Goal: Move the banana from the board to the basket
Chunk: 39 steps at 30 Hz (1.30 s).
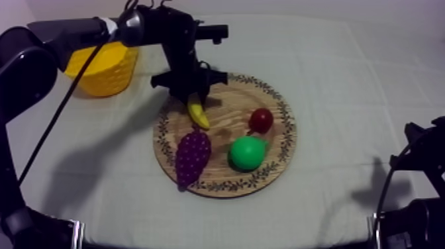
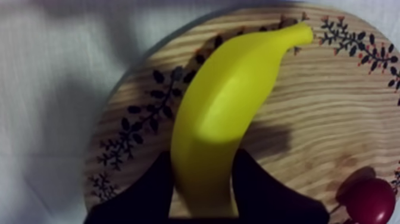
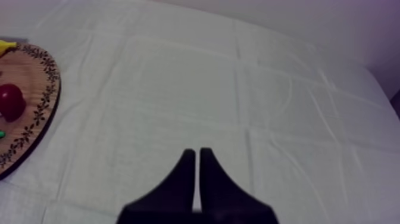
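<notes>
Smooth curved yellow banana point(image 2: 226, 113) at eleven o'clock on the wooden board point(image 1: 232, 109), left hand point(image 2: 205, 196) closing round its end, right hand point(image 3: 197, 179) pinched together, holding nothing

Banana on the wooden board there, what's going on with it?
The left claw is closing on one end of the banana, which is over the wooden board and not yet in the yellow basket standing beside the board. The grapes, pear and small red fruit lie on the board. The right claw is shut on nothing, over the cloth.
</notes>
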### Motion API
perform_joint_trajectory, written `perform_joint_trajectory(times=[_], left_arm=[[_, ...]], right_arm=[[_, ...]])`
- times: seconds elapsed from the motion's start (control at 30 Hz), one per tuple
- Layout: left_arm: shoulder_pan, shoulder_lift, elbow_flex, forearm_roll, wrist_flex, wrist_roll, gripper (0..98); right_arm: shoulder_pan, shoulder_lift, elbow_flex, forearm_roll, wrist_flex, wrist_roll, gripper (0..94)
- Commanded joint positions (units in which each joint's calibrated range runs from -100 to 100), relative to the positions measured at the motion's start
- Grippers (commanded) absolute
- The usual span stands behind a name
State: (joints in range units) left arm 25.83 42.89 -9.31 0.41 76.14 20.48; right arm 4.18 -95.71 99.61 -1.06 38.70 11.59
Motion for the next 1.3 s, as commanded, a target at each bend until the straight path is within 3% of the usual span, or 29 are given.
perform_joint_trajectory(times=[0.0,0.27,0.47,0.63,0.8,1.0,1.27], left_arm=[[0.02,0.24,-0.20,-0.11,0.38,-0.25,32.4],[0.21,-1.52,-0.33,-2.19,2.92,-0.72,28.5],[-0.77,-8.81,-5.32,-5.65,9.74,-0.72,28.0],[-4.05,-15.33,-11.63,-8.42,15.94,-1.51,27.9],[-9.18,-19.76,-15.14,-9.88,19.12,-3.01,27.9],[-15.36,-22.13,-13.25,-10.62,18.74,-4.39,27.9],[-20.32,-20.95,-6.00,-10.80,12.38,-5.01,27.7]], right_arm=[[0.03,-0.05,0.05,0.01,0.01,0.01,0.4],[0.03,-0.05,0.05,0.01,0.01,0.01,0.4],[0.03,-0.05,0.05,0.01,0.01,0.01,0.4],[0.03,-0.05,0.05,0.01,0.01,0.01,0.4],[0.03,-0.05,0.05,0.01,0.01,0.01,0.4],[0.03,-0.05,0.05,0.01,0.01,0.01,0.4],[0.03,-0.05,0.05,0.01,0.01,0.01,0.4]])
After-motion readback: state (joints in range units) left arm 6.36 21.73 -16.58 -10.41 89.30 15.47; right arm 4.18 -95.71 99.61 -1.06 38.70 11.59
